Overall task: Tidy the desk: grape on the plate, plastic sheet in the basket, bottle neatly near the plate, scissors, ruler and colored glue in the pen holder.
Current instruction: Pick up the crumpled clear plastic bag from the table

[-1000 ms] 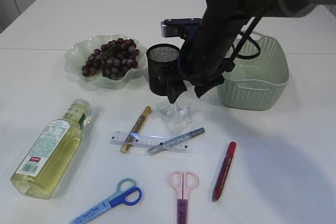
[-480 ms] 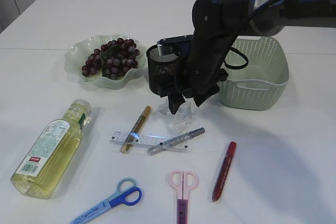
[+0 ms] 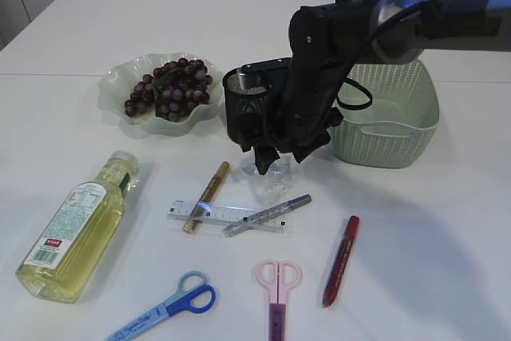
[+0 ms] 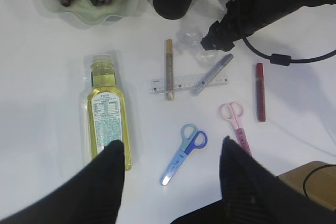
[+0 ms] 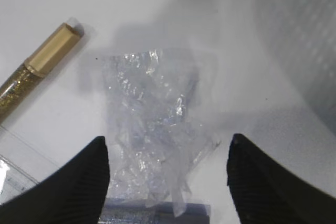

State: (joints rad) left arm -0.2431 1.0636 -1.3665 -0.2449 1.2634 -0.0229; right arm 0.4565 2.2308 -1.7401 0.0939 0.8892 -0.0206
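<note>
The plastic sheet lies crumpled on the table, between the spread fingers of the right pincer, which is wide open and grips nothing. Nearest the front edge lie blue scissors, pink scissors and a red glue pen. The bottle lies on its side at the left. Behind them the ruler lies over a gold glue pen and has a silver glue pen crossed over it. Farther back stand the black pen holder, the green basket and the plate with grapes. The left pincer hangs high, open and empty.
</note>
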